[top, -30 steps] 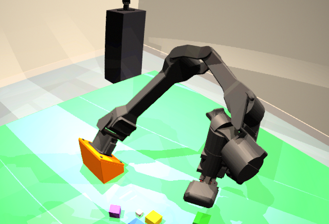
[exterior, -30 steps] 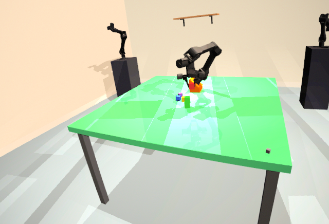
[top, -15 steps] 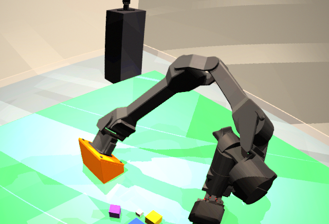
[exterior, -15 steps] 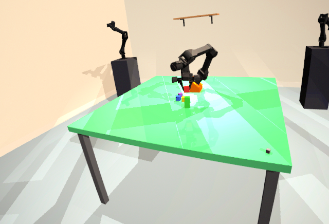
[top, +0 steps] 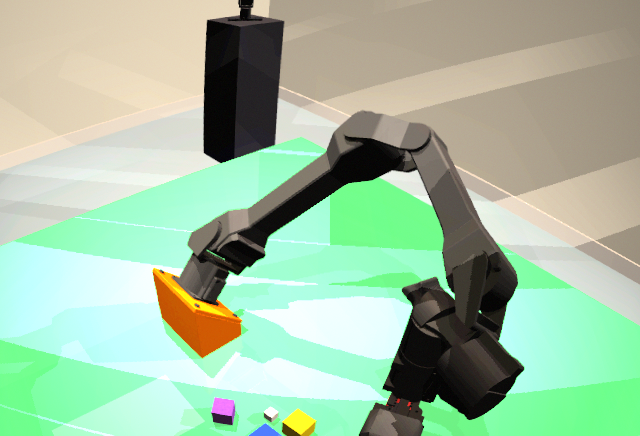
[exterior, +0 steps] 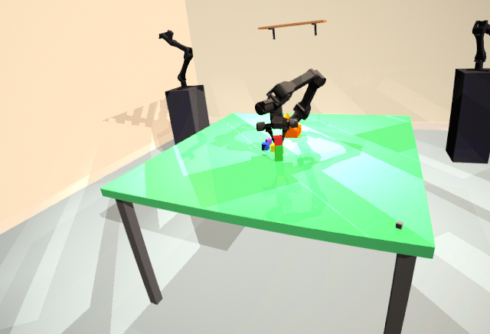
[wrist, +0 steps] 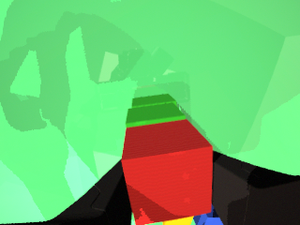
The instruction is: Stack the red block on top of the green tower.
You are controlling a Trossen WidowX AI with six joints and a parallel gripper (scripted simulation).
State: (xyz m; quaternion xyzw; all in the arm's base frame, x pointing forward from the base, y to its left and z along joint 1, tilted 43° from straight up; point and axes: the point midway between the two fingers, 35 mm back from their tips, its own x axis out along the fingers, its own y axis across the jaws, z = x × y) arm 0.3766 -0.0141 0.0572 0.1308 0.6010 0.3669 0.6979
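The red block (exterior: 278,139) (wrist: 169,187) is held between the two black fingers of my gripper (exterior: 278,141) (wrist: 161,157), which is shut on it. The green tower (exterior: 279,153) (wrist: 156,115) stands upright on the table, directly below the red block in the exterior view. In the wrist view the red block covers most of the tower, and green strips show past its far edge. I cannot tell whether the block touches the tower's top. In the top view the fingertips, red block and tower are out of frame.
A yellow block (top: 298,423) (exterior: 272,148), a blue block (top: 265,430) (exterior: 265,146), a purple block (top: 222,411) and a small white block (top: 270,414) lie near the tower. The arm's orange base (top: 180,317) (exterior: 292,131) stands behind them. A small dark cube (exterior: 399,224) lies near a table corner.
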